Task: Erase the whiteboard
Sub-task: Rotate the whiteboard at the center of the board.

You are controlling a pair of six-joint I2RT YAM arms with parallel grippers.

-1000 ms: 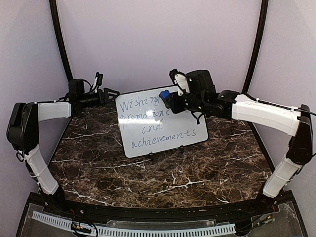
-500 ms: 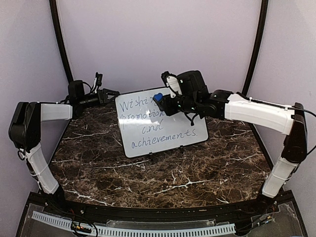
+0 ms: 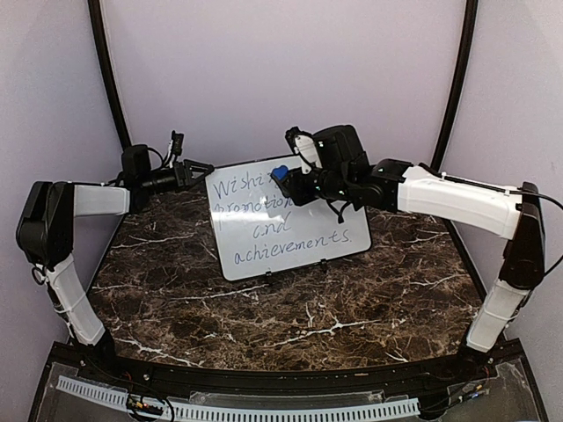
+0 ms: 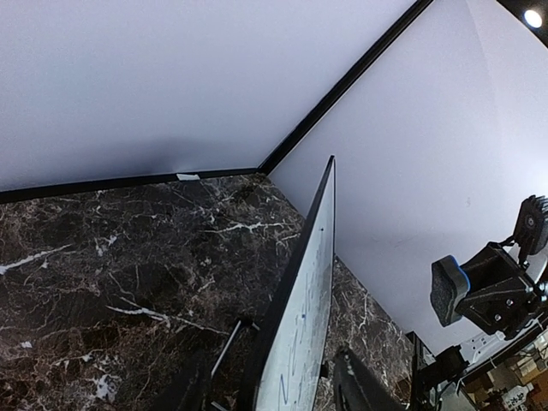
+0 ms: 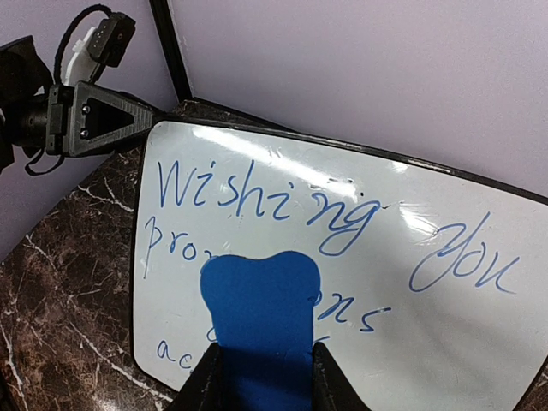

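Whiteboard (image 3: pixel 290 220) stands tilted at the back of the desk (image 3: pixel 264 308), with blue writing across it. My right jaws are clamped narrow on a blue eraser (image 5: pixel 257 317) held before its top lines. My left jaws straddle its upper left edge; whether they pinch it I cannot tell.

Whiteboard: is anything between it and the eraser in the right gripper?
Nothing visible. The eraser in the right gripper faces the whiteboard across open air; the left gripper is at its left edge, off that path.
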